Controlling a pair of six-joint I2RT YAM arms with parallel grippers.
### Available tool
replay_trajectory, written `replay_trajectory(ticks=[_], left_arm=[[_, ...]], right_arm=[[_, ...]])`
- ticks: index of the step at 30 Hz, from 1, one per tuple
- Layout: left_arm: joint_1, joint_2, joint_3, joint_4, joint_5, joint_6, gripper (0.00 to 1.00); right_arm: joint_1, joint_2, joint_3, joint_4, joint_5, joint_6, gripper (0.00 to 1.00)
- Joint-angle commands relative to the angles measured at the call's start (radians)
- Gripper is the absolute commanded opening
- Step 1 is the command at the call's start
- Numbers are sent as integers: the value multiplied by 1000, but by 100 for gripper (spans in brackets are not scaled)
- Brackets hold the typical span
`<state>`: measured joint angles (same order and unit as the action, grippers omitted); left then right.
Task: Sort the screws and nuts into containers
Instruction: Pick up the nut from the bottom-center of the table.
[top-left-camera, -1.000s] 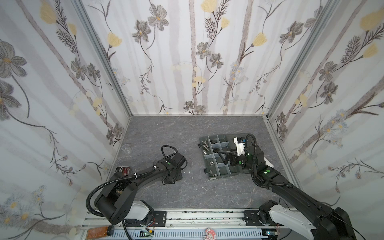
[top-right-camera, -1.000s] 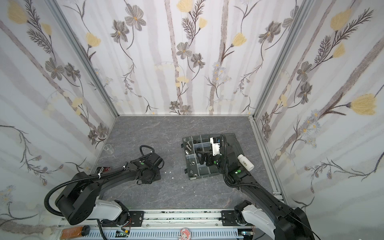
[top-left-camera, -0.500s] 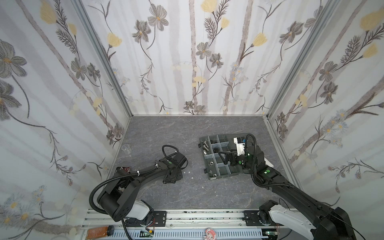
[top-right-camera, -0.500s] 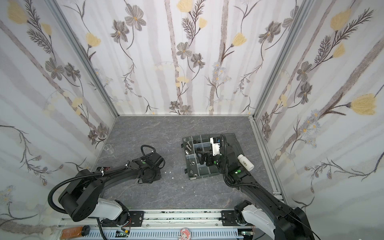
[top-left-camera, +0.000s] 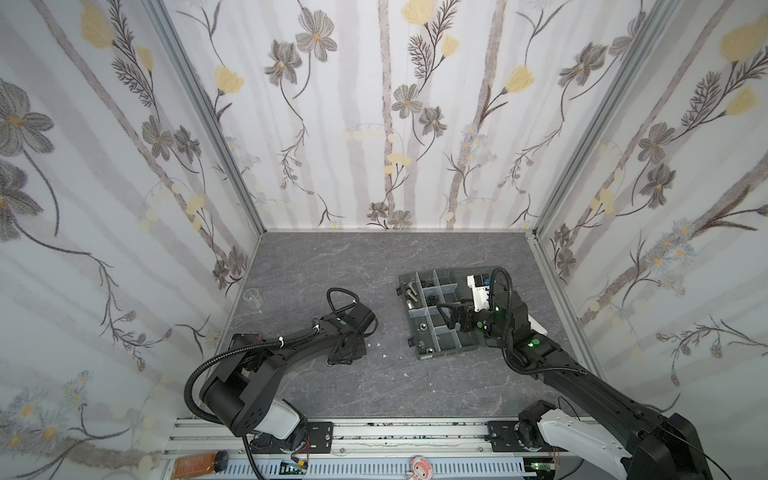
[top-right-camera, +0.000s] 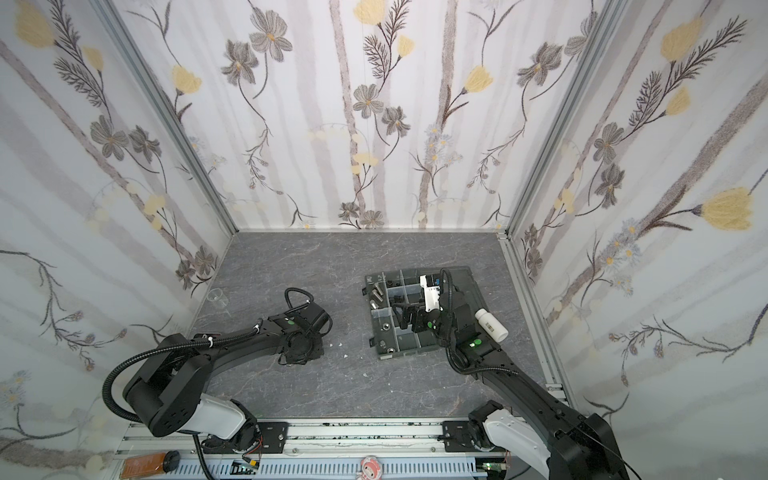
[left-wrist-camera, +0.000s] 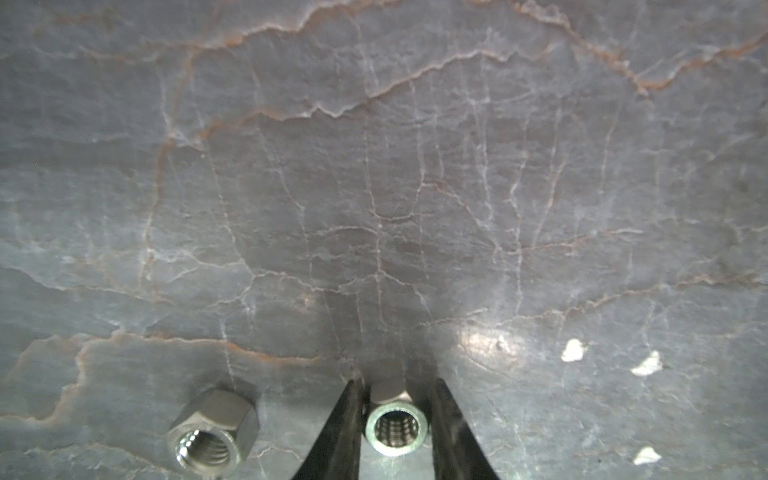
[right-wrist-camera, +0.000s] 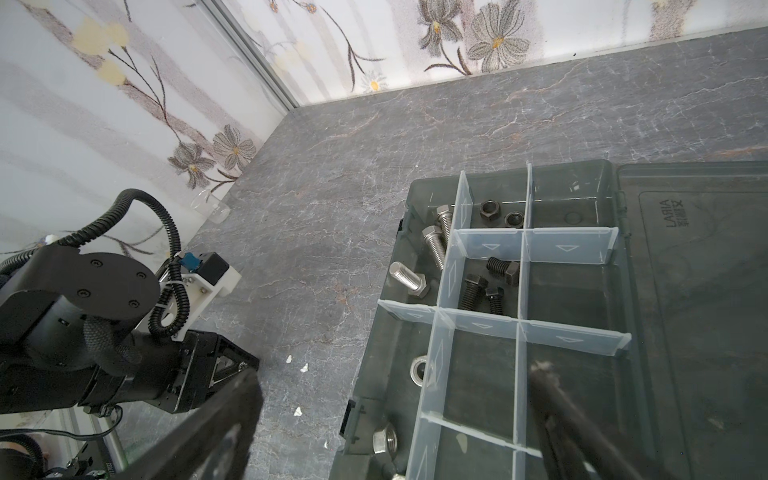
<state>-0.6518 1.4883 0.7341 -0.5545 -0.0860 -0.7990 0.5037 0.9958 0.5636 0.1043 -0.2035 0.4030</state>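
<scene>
In the left wrist view my left gripper (left-wrist-camera: 397, 399) is shut on a silver nut (left-wrist-camera: 397, 424) that lies on the grey table, one dark finger pressed to each side. A second silver nut (left-wrist-camera: 212, 432) lies loose beside it. In both top views the left gripper (top-left-camera: 347, 353) (top-right-camera: 297, 353) points down left of the box. The containers are compartments of a dark grey organizer box (top-left-camera: 419, 353) (right-wrist-camera: 415, 199). They hold silver screws (right-wrist-camera: 434, 245) (top-left-camera: 411, 291), black bolts (right-wrist-camera: 490, 282), black nuts (right-wrist-camera: 500, 214) and silver nuts (right-wrist-camera: 417, 370). My right gripper (right-wrist-camera: 395, 370) (top-left-camera: 451, 316) hangs open and empty over the box.
A small clear cup (top-left-camera: 252, 296) (right-wrist-camera: 210, 205) stands by the left wall. White specks (left-wrist-camera: 573, 349) (right-wrist-camera: 305, 367) dot the table between the left gripper and the box. The box's flat lid (right-wrist-camera: 685, 291) lies open on its right. A white bottle (top-right-camera: 492, 326) lies there.
The left gripper's jaws have closed in on the nut. Its arm shifted slightly. The right arm has not moved.
</scene>
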Motion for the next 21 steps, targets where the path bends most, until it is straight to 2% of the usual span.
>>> replay_trajectory(ticks=[1,6,12,21], left_arm=[[0,12,2,-8,-3,18,32],[1,10,10,-20,-8,29,28],[0,4,14,-25,-1,36,11],[1,-18,92,-73,8,74,8]], right_arm=[[1,1,-2,31,-6,6,100],[0,-1,-1,28,-5,6,100],[0,-5,-3,25,-2,5,100],[0,-7,-1,21,0,9,100]])
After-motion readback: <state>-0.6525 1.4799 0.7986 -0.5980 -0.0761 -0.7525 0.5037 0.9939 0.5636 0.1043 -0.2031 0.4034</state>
